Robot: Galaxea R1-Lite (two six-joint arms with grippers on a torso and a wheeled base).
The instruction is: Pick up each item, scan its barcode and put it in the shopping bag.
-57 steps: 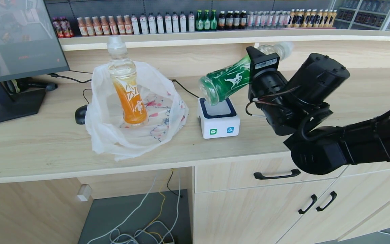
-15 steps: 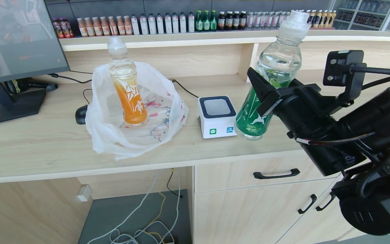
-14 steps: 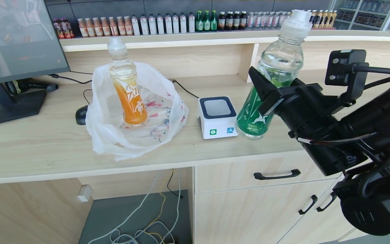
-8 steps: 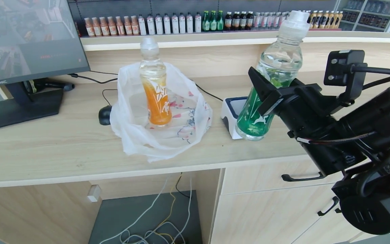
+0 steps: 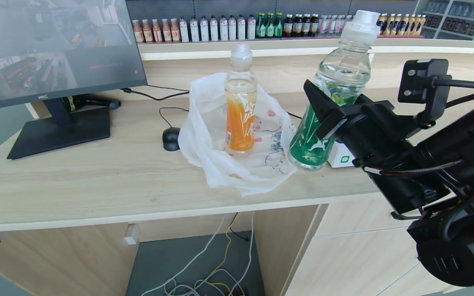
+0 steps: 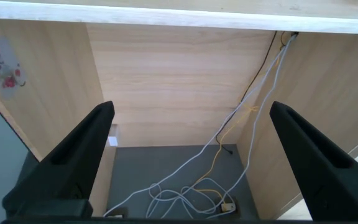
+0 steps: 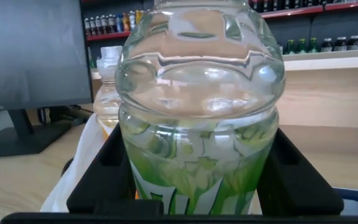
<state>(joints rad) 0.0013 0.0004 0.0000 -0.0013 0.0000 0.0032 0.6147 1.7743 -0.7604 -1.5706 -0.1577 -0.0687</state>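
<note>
1. The left gripper hangs low on the near side of the counter. Its fingers are spread wide with nothing between them, and it faces the loose cables underneath.
2. On the right, the right gripper is clamped round the middle of the green bottle, one finger on each side of it.
3. The green bottle leans to the right, cap up, at the right edge of the shopping bag. Whether its base touches the counter I cannot tell.
4. The white bag sits open at mid-counter, with an orange bottle standing upright inside it.
5. A white scanner sits just behind the green bottle, mostly hidden by it.
6. A black mouse lies left of the bag, and a monitor stands far left.
7. A row of bottles lines the far shelf.
</note>
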